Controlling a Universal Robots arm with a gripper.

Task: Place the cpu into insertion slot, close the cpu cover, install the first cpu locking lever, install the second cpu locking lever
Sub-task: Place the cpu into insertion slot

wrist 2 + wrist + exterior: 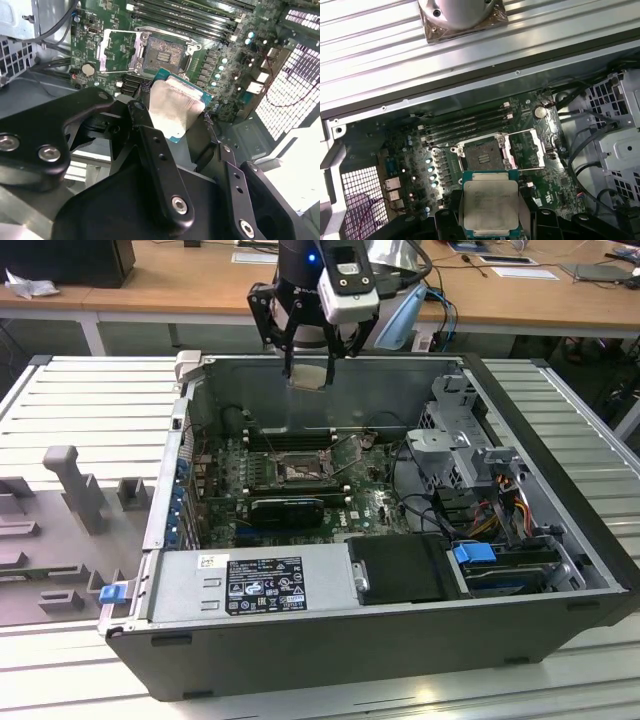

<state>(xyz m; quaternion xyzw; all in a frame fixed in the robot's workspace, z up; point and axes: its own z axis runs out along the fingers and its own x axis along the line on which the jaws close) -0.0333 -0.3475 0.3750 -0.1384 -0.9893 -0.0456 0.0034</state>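
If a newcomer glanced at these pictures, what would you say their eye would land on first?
Probably the cpu, a pale square chip gripped in the tool above the open computer case. Next comes the insertion slot on the green motherboard below, bare and dark, with the cpu cover flipped open beside it.

The black gripper (172,120) pinches the cpu (175,102) between its two fingers (150,145). The cpu is a flat silver square with a green edge. It is held over the green motherboard (87,42). Just past the cpu is the insertion slot (162,50), a dark square with a shiny rim. The cpu cover (104,54) lies flipped open right beside the slot. A round battery (88,69) sits near the cover. Long black memory slots (200,20) run along the slot's other side.
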